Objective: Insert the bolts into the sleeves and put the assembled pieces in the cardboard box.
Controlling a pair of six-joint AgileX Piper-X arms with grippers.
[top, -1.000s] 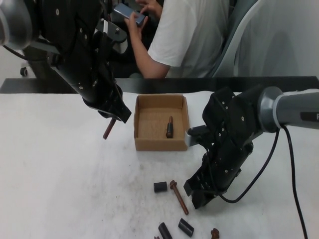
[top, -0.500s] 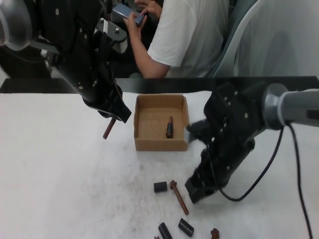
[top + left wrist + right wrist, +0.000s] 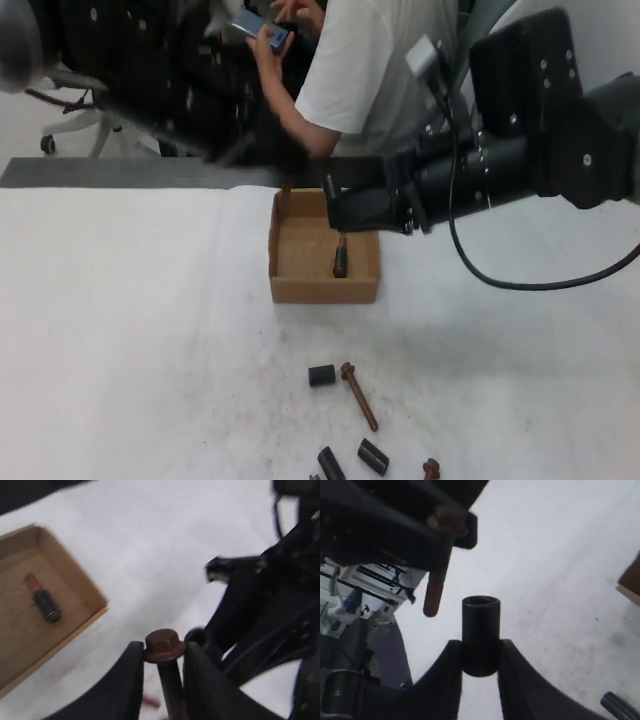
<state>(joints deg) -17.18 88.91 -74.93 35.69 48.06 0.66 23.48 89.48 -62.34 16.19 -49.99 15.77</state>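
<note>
Two parts are gripped: the left end effector [image 3: 163,655] clamps a bolt [image 3: 163,645], the right end effector [image 3: 479,652] a sleeve [image 3: 480,622].

The cardboard box [image 3: 324,291] sits mid-tabletop [image 3: 130,350] near the far edge, one assembled piece [image 3: 340,258] inside. Loose sleeves [image 3: 321,376] and bolts [image 3: 358,392] lie in front, by the near edge.

White bench [image 3: 130,350] with a dark strip [image 3: 100,172] along its far edge

no legible text or labels
</note>
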